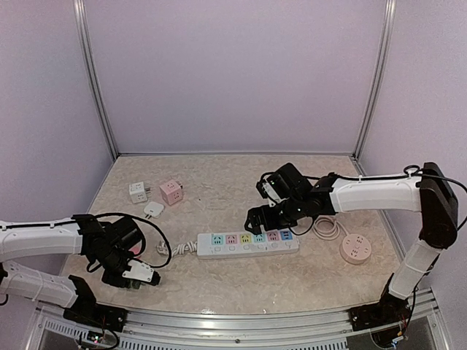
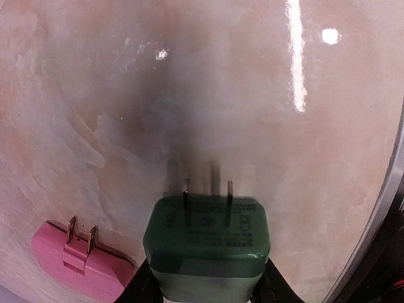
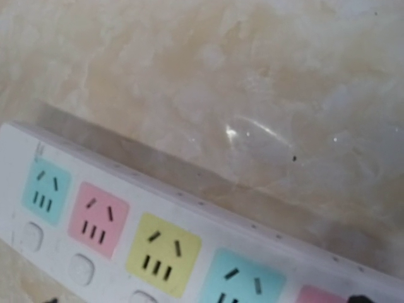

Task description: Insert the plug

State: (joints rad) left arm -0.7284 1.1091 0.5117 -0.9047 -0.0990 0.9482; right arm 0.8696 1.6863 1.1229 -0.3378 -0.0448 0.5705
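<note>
The green plug is clamped in the left gripper, prongs forward, low over the table beside a pink plug. The power strip lies mid-table, well apart. The right gripper appears to hover at the strip's far edge; it is open and empty.

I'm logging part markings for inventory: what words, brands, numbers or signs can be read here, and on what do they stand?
No text is legible enough to quote.
green plug: embossed lines of print and a round mark on its face, too blurred to read.
power strip: a small grey marking at its end by the blue socket, too blurred to read.
pink plug: no print shows.
</note>
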